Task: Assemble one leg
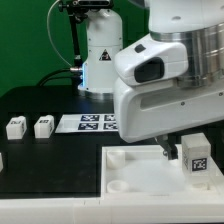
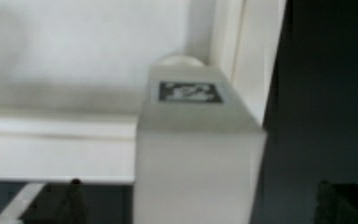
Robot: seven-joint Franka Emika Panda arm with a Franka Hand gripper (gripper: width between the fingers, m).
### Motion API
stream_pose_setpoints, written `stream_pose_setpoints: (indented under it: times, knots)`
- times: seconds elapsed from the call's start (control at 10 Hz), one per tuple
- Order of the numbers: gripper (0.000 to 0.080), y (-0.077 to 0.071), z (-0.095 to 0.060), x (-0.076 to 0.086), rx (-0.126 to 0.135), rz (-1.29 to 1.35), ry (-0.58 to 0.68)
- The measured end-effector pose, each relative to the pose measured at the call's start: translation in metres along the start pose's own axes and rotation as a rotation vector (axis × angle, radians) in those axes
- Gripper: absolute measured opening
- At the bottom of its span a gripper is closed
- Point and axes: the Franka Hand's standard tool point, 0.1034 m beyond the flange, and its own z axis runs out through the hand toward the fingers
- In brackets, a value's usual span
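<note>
A leg (image 1: 195, 160), a small white block with a square marker tag, stands upright on the near right corner of the large white tray-like part (image 1: 130, 170). My gripper (image 1: 178, 152) is around it. In the wrist view the leg (image 2: 194, 150) runs between my two dark fingertips (image 2: 66, 203), with a dark gap on each side, so the jaws stand open and off it. Its tagged end lies by a round corner socket (image 2: 179, 62). Two more legs (image 1: 15, 127) (image 1: 43, 126) stand on the black table at the exterior view's left.
The marker board (image 1: 92, 123) lies flat behind the tray. Part of another white piece (image 1: 2, 160) shows at the exterior view's left edge. The robot base (image 1: 100, 55) stands at the back. The tray's raised rim (image 2: 247, 50) runs beside the leg.
</note>
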Motion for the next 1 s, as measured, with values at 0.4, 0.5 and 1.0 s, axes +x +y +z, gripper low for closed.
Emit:
stream_pose_setpoints:
  times: [0.4, 0.5, 1.0]
  knots:
    - [0.0521, -0.0025, 0.0079, 0.0020, 0.009, 0.048, -0.047]
    - [0.0379, -0.0023, 0.0081, 0.0020, 0.009, 0.044, -0.047]
    - [0.0302, 0.0023, 0.0118, -0.0033, 0.007, 0.639, 0.064]
